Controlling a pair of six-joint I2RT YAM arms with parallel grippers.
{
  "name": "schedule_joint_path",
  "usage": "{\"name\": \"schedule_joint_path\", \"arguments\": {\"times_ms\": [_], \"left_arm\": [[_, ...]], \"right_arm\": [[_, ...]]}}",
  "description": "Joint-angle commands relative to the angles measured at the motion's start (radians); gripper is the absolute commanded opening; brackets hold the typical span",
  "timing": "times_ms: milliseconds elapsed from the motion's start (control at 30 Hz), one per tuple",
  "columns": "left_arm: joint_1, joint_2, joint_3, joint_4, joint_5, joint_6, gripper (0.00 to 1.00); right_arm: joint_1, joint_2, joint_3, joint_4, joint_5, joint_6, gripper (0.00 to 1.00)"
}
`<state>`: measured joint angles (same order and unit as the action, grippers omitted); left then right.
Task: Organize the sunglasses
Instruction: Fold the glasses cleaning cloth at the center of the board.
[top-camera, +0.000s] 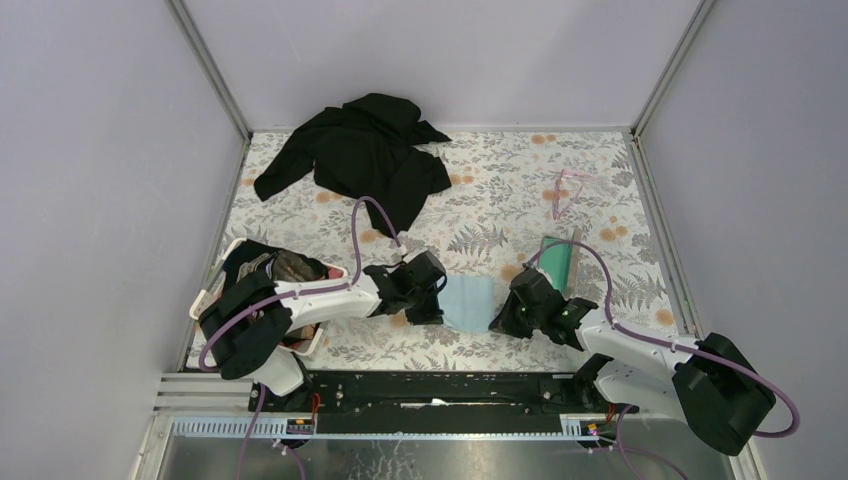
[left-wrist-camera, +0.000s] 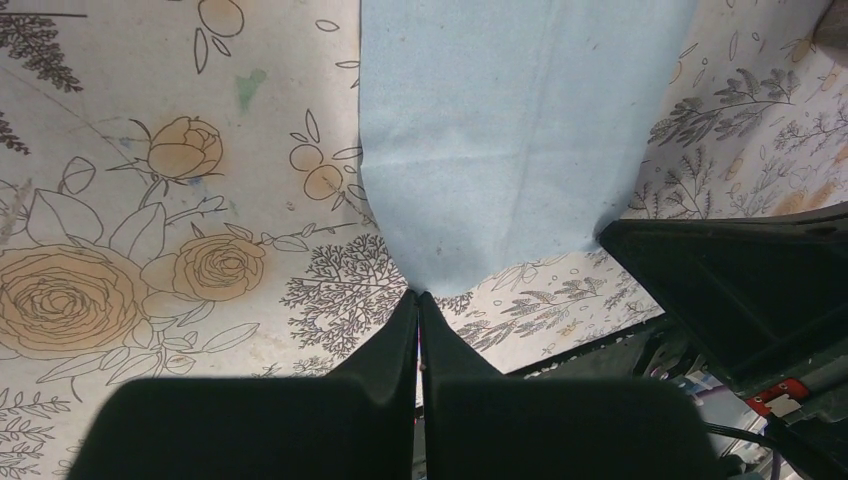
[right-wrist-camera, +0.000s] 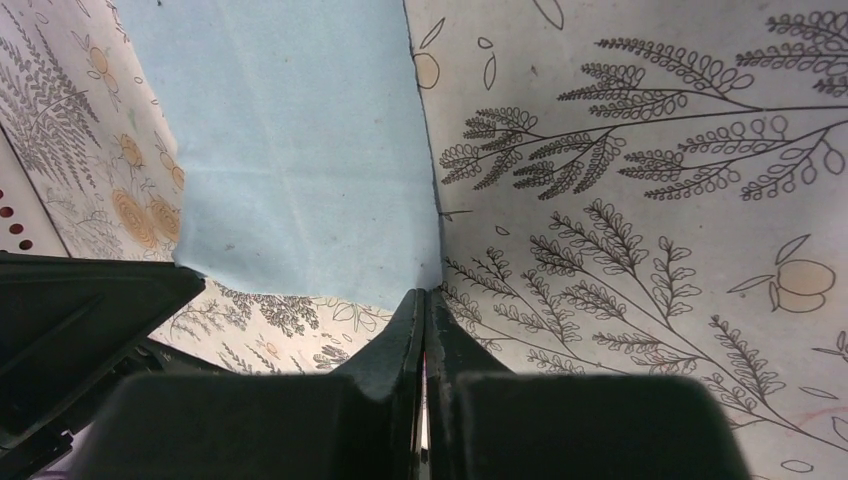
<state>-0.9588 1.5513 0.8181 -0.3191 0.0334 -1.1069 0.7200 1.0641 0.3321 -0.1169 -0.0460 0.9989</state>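
- My left gripper (left-wrist-camera: 418, 296) is pinched tight on one near corner of the light blue cloth (left-wrist-camera: 510, 130), and my right gripper (right-wrist-camera: 425, 293) on the other, probably so I can fold it.
- The pink sunglasses (top-camera: 560, 190) lie untouched at far right, beyond the green-lined case (top-camera: 560, 262).

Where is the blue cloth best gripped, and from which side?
Take the cloth by its two near corners, one arm from each side: thin and limp, it offers only edges to pinch. The left gripper and right gripper are shut on those corners.
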Motion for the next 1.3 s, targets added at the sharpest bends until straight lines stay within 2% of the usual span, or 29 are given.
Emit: {"name": "schedule_joint_path", "arguments": {"times_ms": [0,367,767,1267], "left_arm": [[-0.002,-0.008,0.032,-0.011,-0.030,0.011,0.00],[0.035,0.035,0.110,-0.024,-0.016,0.050,0.00],[0.133,0.065,0.089,0.039,0.077,0.071,0.00],[0.192,0.136,0.134,0.055,0.104,0.105,0.00]], "right_arm": [[0.009,-0.014,0.044,-0.026,0.022,-0.009,0.00],[0.009,-0.011,0.120,-0.064,0.094,-0.045,0.00],[0.008,0.133,0.236,-0.051,0.147,-0.097,0.00],[-0.040,0.244,0.323,-0.064,0.165,-0.144,0.00]]}}
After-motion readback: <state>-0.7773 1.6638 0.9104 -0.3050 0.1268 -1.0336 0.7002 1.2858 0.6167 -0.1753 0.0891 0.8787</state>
